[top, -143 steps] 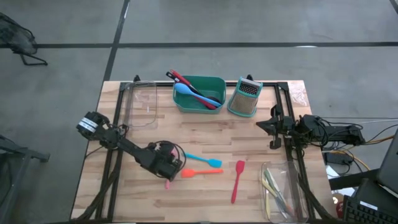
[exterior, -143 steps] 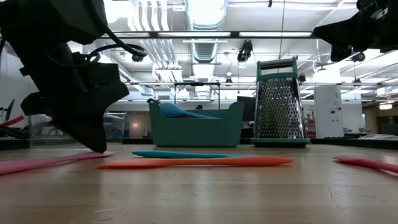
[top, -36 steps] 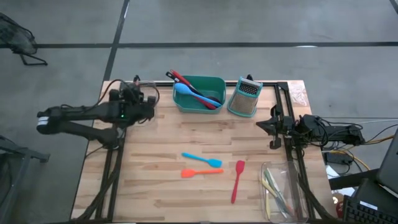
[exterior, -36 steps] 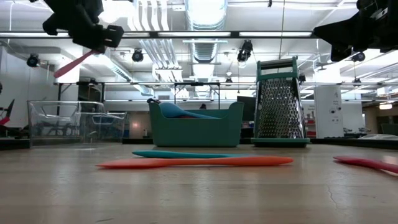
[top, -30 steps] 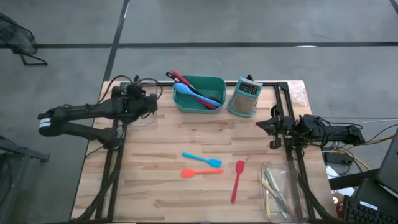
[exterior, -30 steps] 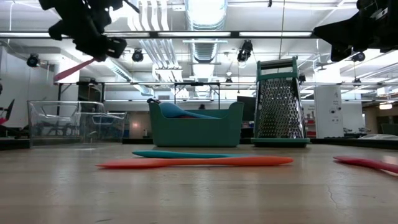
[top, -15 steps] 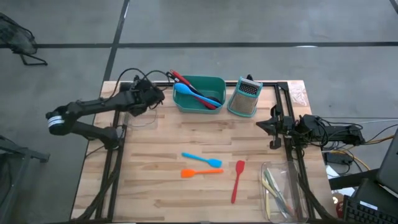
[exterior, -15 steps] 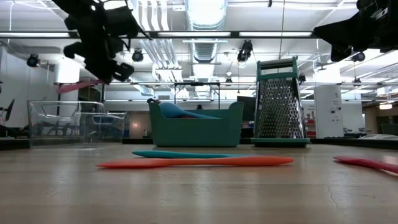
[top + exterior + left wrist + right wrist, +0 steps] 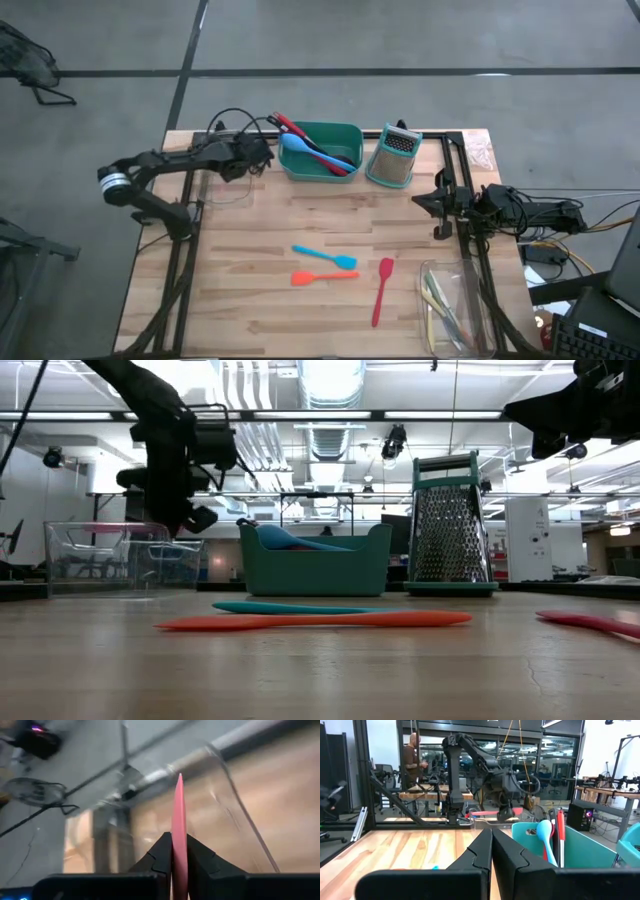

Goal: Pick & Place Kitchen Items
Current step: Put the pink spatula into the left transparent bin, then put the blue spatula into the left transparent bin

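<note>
Wooden bench [image 9: 300, 215]. Directly on it: teal tub [image 9: 321, 165], box grater [image 9: 392, 158], two clear bins [image 9: 228, 170] [image 9: 455, 310], blue spatula [image 9: 325, 257], orange spatula [image 9: 322, 277], red spatula [image 9: 382, 291].

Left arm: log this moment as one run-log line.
left tool: shut on pink spatula | position: above clear bin, beside teal tub | right tool: shut, waiting

The surface [image 9: 300, 215] is pale butcher-block wood, planks glued side by side, with a soft satin sheen. At upper centre sits a teal rectangular plastic tub [image 9: 330, 165], smooth and matt; right of it, a perforated steel box grater [image 9: 397, 150], bright and rough-faced. At upper left stands a clear glossy plastic bin [image 9: 232, 185]. Lower centre lie smooth, matt blue [image 9: 325, 258], orange [image 9: 322, 277] and red [image 9: 382, 290] spatulas, rubbery-looking.
</note>
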